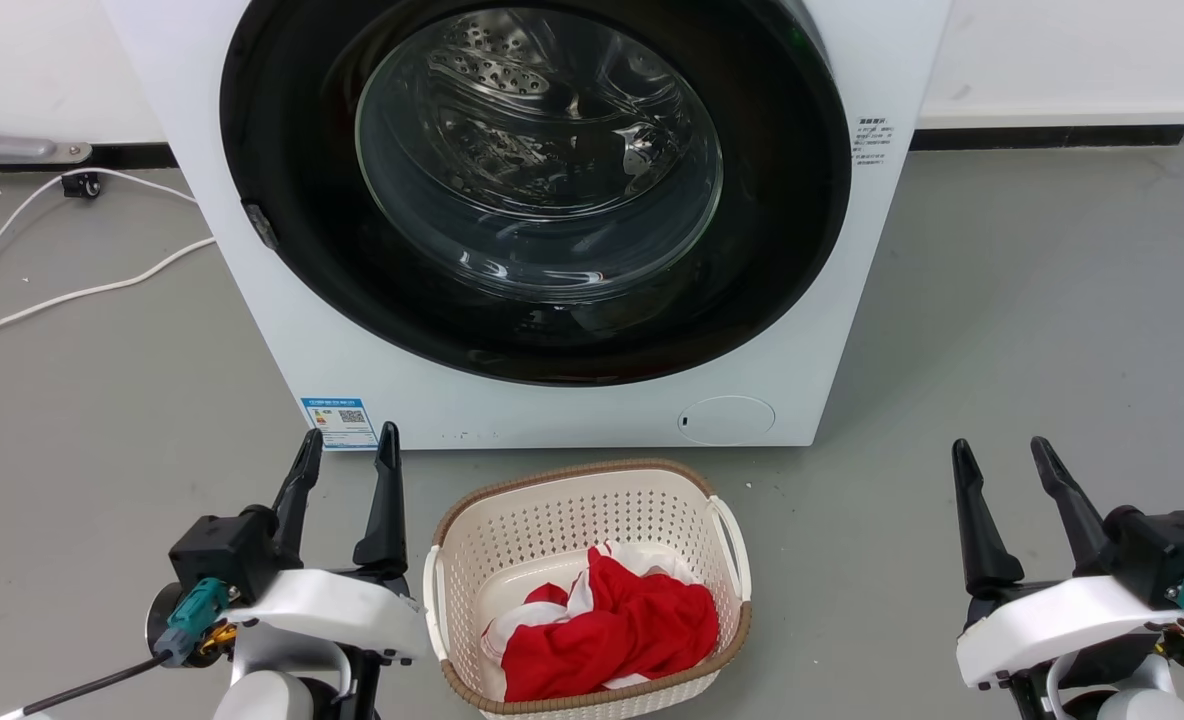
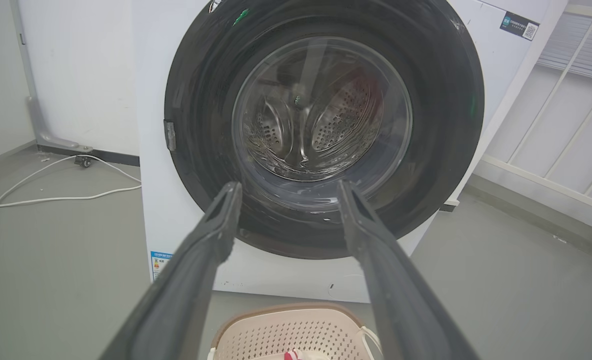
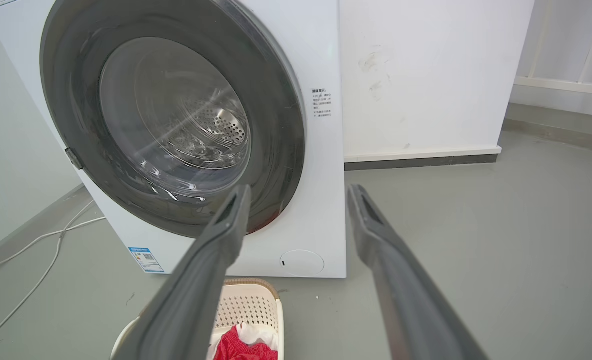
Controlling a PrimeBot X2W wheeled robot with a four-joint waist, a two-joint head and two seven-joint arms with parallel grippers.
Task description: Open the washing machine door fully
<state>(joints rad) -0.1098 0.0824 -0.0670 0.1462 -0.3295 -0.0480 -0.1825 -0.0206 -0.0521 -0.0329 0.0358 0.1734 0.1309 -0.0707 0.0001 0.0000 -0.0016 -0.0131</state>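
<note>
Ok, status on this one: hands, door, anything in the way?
Left hand open, empty. Right hand same. Washing machine door shut, neither hand touching it. Laundry basket with red cloth on floor in front.

All views toward washing machine door (image 1: 537, 190)

The door (image 1: 282, 150) is gleaming glossy black around a clear glass centre, sitting in a white machine (image 1: 572, 415). The basket (image 1: 512, 530) is showing cream with a dotted hole pattern and a brown woven rim, holding red-and-white cloth (image 1: 612, 630). The floor (image 1: 1002, 330) is looking plain grey.
</note>
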